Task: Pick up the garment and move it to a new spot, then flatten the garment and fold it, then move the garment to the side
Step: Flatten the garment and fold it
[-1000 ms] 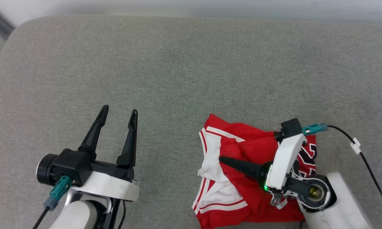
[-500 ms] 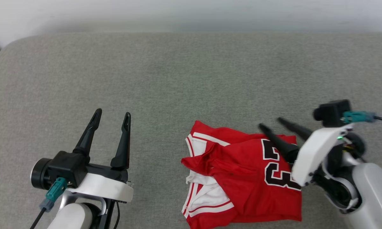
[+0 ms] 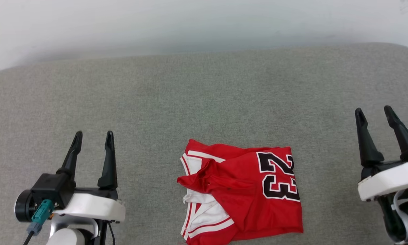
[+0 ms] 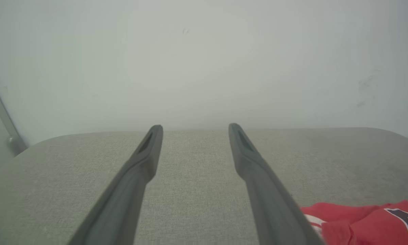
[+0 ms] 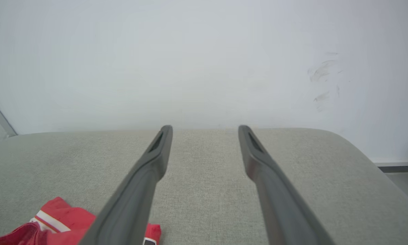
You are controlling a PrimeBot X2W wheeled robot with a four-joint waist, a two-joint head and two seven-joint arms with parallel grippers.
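Right tool [image 3: 373,109] has let go and backed off, wide and empty. Left tool [image 3: 94,133] is wide too. The garment [image 3: 244,190] lies roughly folded on the grey cushion [image 3: 204,102] between them, so I'd guess the side move comes next.

**Grey padding against a pale wall**

A light grey, woven-fabric padded surface [image 3: 204,102] with rounded corners spans the scene. Behind it rises a plain off-white wall [image 3: 190,23], softly and evenly lit, bearing faint grey scuff marks [image 5: 321,80]. A dark baseboard strip [image 5: 397,168] runs low beside the surface's right corner.

Bright, even, diffuse light — shadows faint; wrist views slightly soft, no glare.
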